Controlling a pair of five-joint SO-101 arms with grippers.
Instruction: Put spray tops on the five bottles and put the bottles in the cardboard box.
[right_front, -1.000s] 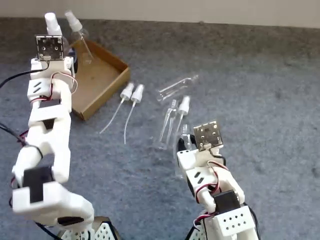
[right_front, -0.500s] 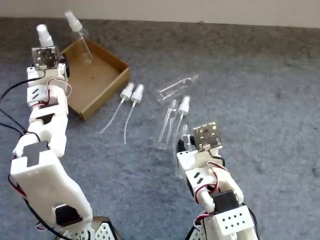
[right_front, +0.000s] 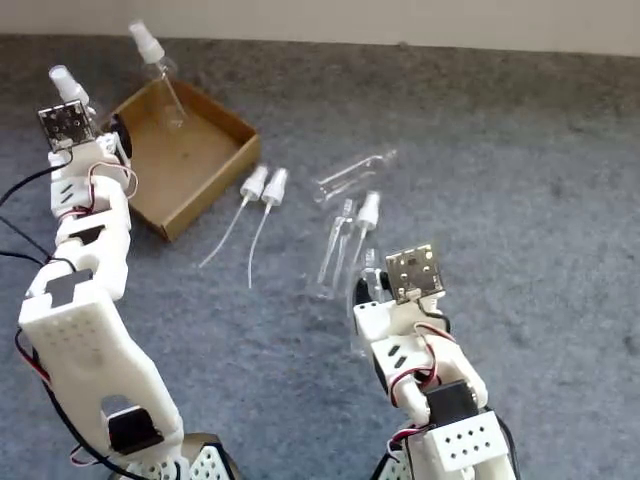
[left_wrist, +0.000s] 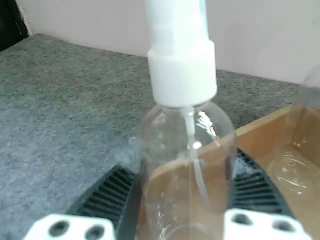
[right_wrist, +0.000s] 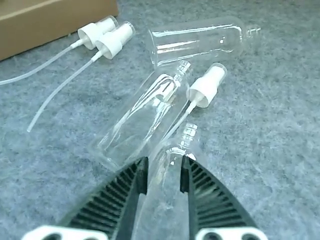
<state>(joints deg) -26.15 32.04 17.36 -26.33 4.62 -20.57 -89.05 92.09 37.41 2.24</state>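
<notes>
- The left end effector (left_wrist: 182, 187) is clamped round the body of a capped spray bottle (left_wrist: 185, 140), held upright at the upper left of the high view, just beside the cardboard box (right_front: 238, 150).
- The right end effector (right_wrist: 164, 172) hovers over an uncapped bottle (right_wrist: 175, 145) lying on the table (right_front: 520, 200), lower centre.
- These clear bottles look light, slick and easily dented, so a gentle mid-body grip seems safest.

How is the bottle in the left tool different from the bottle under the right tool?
The left tool holds the capped bottle upright, with a white spray top on. The right tool hovers over the open bottle, which has no top and lies on the carpet. Both bottles are clear.
</notes>
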